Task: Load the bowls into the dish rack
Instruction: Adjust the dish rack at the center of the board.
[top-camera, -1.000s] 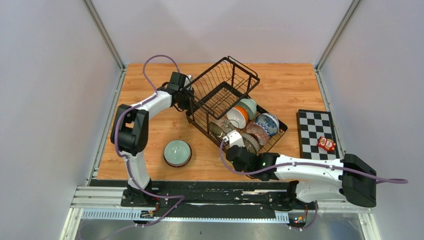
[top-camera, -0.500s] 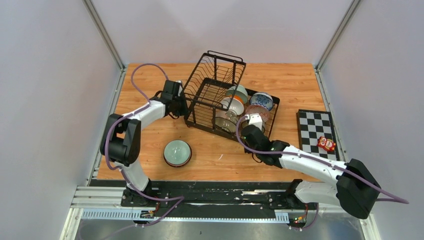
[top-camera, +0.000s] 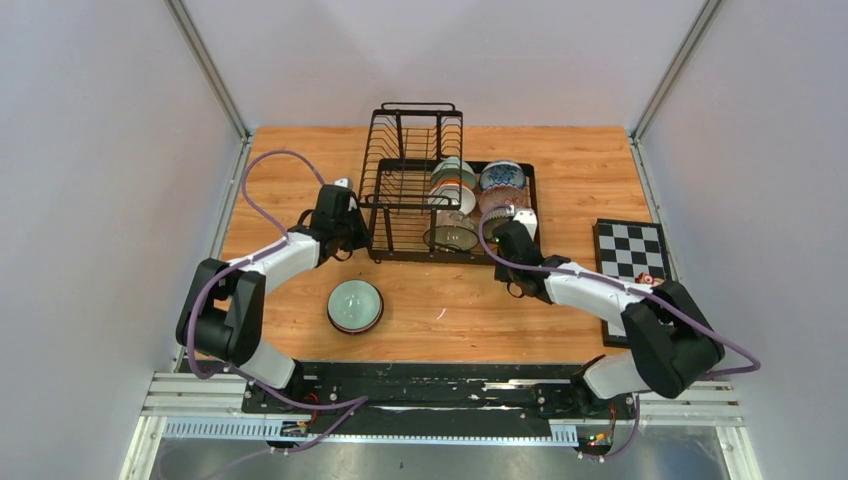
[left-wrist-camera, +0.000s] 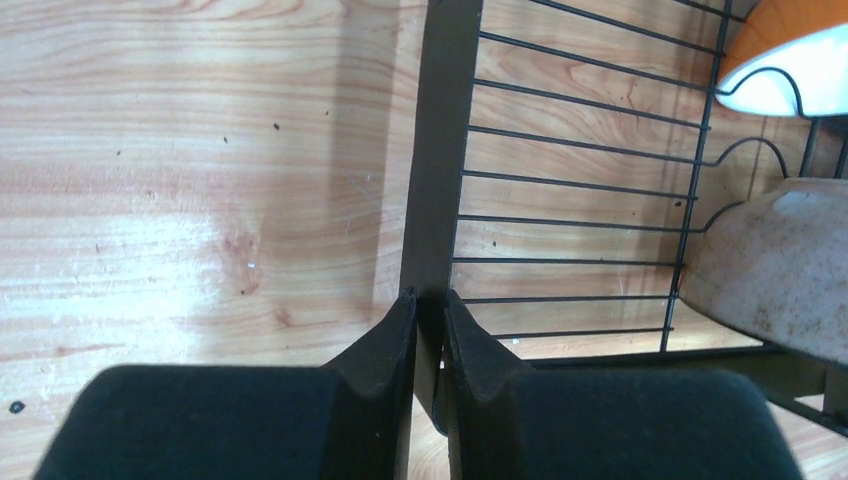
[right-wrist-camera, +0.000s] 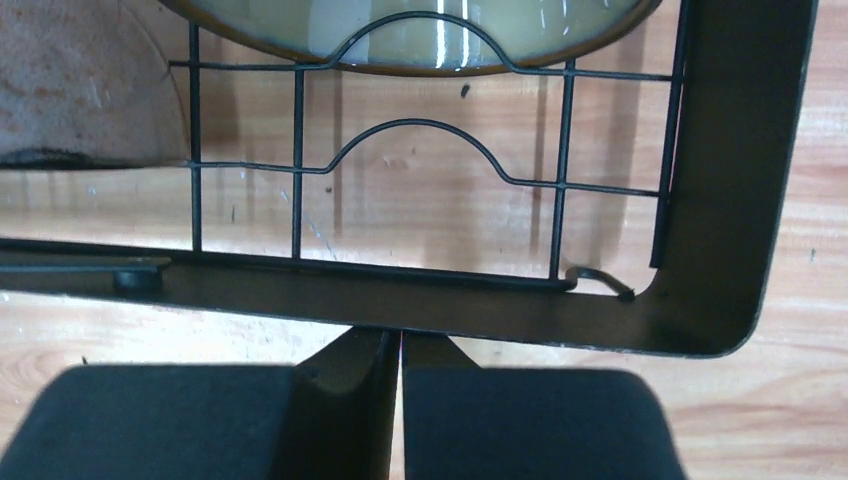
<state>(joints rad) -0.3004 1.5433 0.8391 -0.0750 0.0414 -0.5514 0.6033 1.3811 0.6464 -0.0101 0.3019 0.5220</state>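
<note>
Black metal wire dish rack (top-camera: 410, 190) stands on the wooden desk (top-camera: 300, 160) holding small ceramic bowls (top-camera: 500, 180), your left hand (left-wrist-camera: 430, 300) clamped on its side bar, right hand (right-wrist-camera: 400, 340) pinched shut at its front rail, so an uneven tug could spill them.

Bowls (top-camera: 466, 186) in dish rack (top-camera: 400, 200), stacked bowls (top-camera: 354, 305) before it, checkered board (top-camera: 626, 249) right

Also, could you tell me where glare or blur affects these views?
Left wrist: a glare patch whitens the table, and the near fingers on the dish rack are slightly soft. Right wrist: bright reflections streak the glazed bowl. Top external: evenly lit, sharp.
</note>
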